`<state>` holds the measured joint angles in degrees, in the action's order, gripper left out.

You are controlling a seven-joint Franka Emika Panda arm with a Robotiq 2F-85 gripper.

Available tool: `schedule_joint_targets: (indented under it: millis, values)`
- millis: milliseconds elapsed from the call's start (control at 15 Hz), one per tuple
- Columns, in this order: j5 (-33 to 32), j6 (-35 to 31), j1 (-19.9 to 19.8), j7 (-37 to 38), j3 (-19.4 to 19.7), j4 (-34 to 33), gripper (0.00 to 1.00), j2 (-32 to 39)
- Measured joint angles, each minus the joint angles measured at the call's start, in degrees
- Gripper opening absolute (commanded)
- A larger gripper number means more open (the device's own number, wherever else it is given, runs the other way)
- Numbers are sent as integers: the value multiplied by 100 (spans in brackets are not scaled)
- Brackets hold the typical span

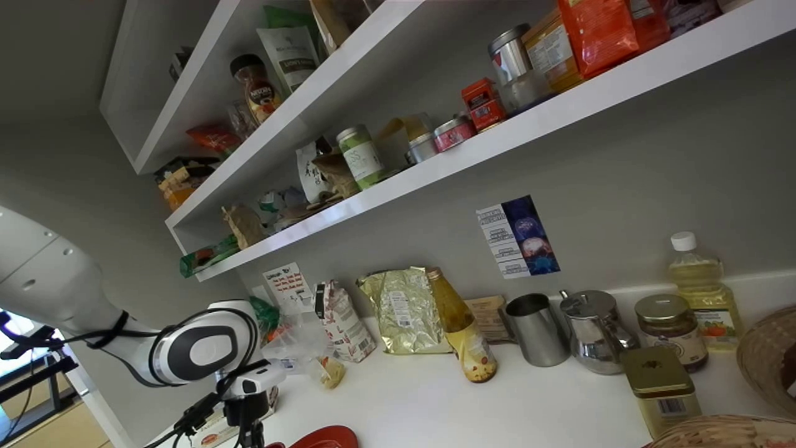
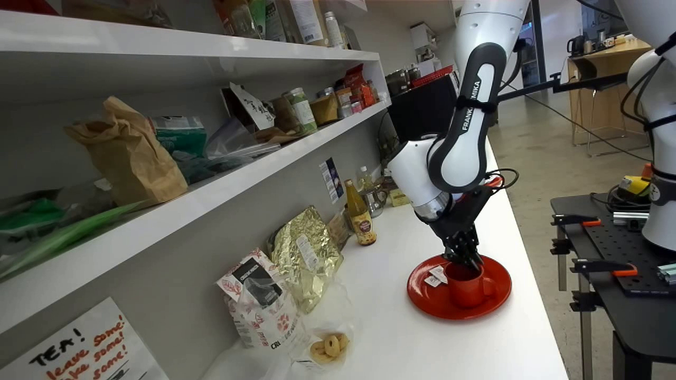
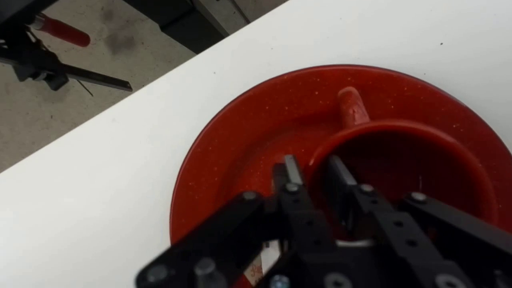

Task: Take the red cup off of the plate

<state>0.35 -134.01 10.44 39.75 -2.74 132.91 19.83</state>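
The red cup [image 2: 465,290] stands upright on the red plate [image 2: 422,301], its handle out to one side. In the wrist view the cup [image 3: 460,146] sits on the plate [image 3: 236,136]. My gripper [image 3: 316,166] straddles the near wall of the cup, one finger inside and one outside over the plate. The fingers are partly apart, with a gap showing around the rim between them. In an exterior view the gripper [image 2: 466,257] points down into the cup's mouth. In an exterior view only the plate's edge [image 1: 329,437] shows; the cup cannot be made out there.
Small paper packets [image 2: 436,276] lie on the plate beside the cup. A yellow bottle [image 2: 360,216], a gold bag [image 2: 306,258] and a white-red bag [image 2: 264,301] stand along the wall under the shelf [image 2: 237,182]. The counter's edge [image 2: 533,274] runs close to the plate.
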Motion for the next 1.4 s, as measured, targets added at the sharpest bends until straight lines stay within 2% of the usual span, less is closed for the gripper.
schedule_joint_targets:
  millis: [133, 867, 1400]
  values:
    - [-2, -5, 0, 0, 18, -27, 3, -16]
    - [-17, -23, 17, -7, 90, -429, 2, -146]
    - [-14, -31, 195, -18, -139, -860, 2, -231]
